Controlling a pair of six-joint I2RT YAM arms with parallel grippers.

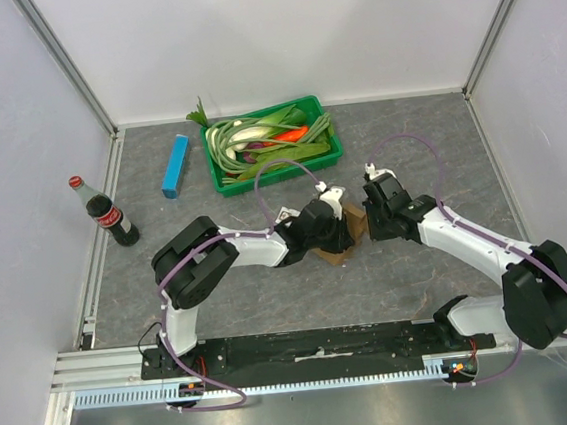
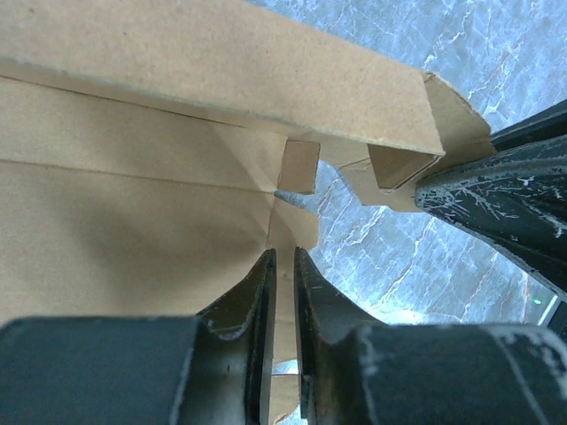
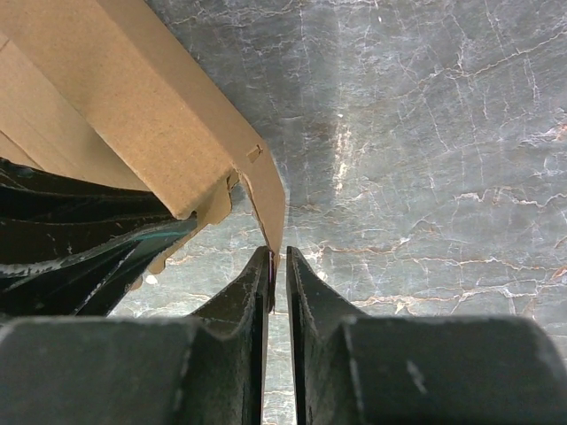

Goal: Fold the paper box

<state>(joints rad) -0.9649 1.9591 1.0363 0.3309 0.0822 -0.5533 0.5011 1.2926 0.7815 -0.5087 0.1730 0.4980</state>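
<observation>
The paper box (image 1: 334, 256) is a partly folded brown cardboard piece on the grey table, between my two grippers at mid-table. In the left wrist view it (image 2: 133, 195) fills the left side, with one wall raised along the top. My left gripper (image 2: 283, 252) (image 1: 342, 231) stands over a flap, its jaws a narrow slit apart with cardboard showing behind the gap. In the right wrist view a thin corner flap of the paper box (image 3: 168, 133) runs down into my right gripper (image 3: 277, 251) (image 1: 369, 226). That flap lies against the left finger, and bare table shows through the remaining slit.
A green tray (image 1: 260, 178) of vegetables stands behind the grippers. A slim blue box (image 1: 175, 166) lies to its left, and a cola bottle (image 1: 103, 212) stands upright near the left wall. White walls close in the table on three sides.
</observation>
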